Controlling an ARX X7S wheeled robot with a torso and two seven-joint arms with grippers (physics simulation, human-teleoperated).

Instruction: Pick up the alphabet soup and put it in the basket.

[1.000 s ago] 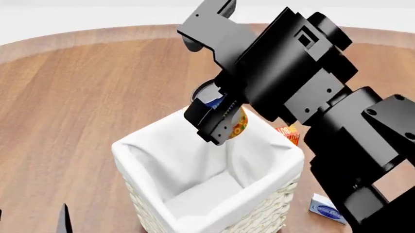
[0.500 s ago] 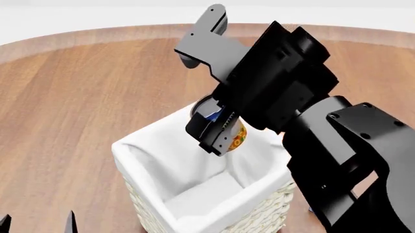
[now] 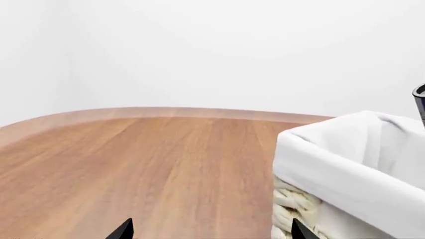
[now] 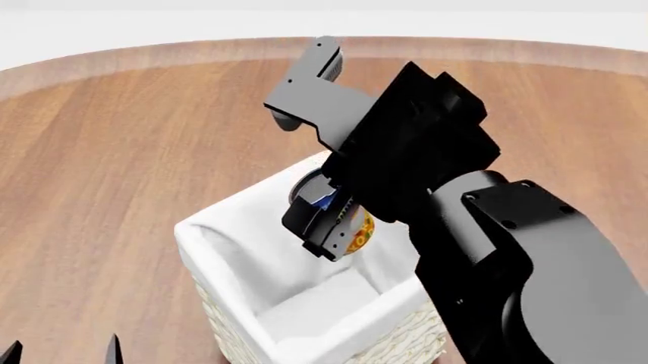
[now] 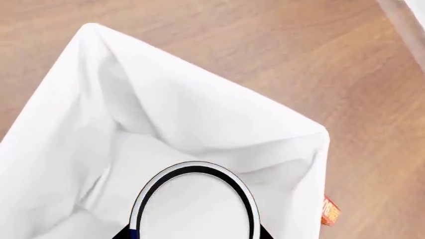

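Observation:
The alphabet soup [image 4: 351,224] hangs tilted over the far side of the basket [image 4: 218,246], showing blue and yellow label between black fingers. My right gripper [image 4: 329,218] is shut on it, just above the white lining. In the right wrist view the can's silvery-white top [image 5: 194,205] fills the foreground, with the basket's cloth-lined opening [image 5: 166,119] beyond it. My left gripper [image 4: 63,353] is at the lower left of the head view, open and holding nothing. The left wrist view shows its fingertips [image 3: 123,230] over bare wood beside the basket's rim [image 3: 332,159].
A round wooden table [image 4: 121,152] carries everything. An orange-red carton [image 5: 330,211] peeks out past the basket's corner in the right wrist view. My right arm [image 4: 506,258] covers the table's right side in the head view.
My right gripper has moved left and lower with the can, closer to the basket's opening. The arm now hides the carton and small box seen earlier.

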